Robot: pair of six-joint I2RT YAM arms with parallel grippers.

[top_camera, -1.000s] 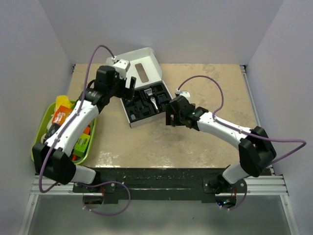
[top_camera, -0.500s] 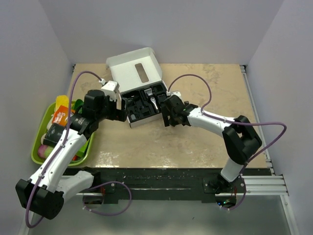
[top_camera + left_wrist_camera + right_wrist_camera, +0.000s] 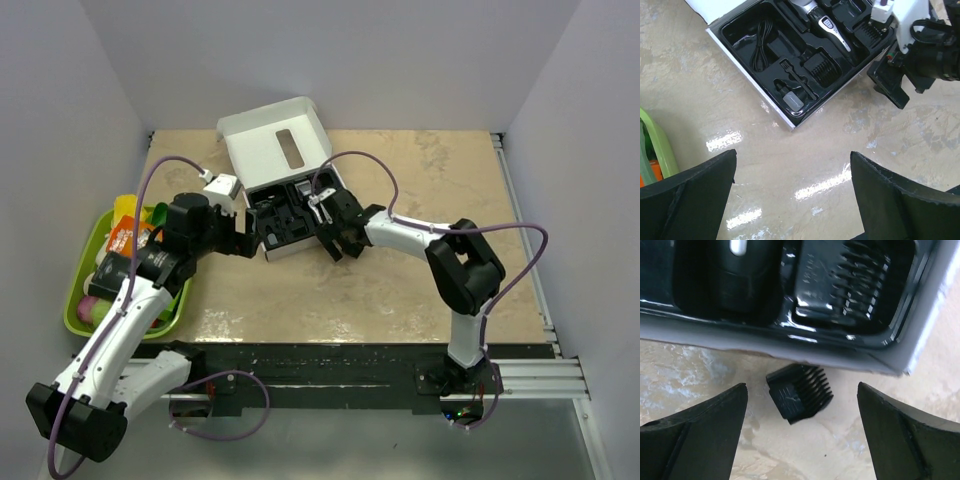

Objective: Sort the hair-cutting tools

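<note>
Now, right gripper sits low, its fingers spread either side of a loose comb attachment lying on the table just outside the box wall. I judge it is lined up to pinch it. Left gripper hangs apart beside the box, holding nothing, likely keeping clear. Box insert holds clipper, cord, other combs.

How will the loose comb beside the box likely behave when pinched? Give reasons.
The comb looks small and blocky, so probably light and stiff. Its thin teeth might flex or snap if squeezed across them. Lying flat on the glossy table, it may slide rather than roll.
</note>
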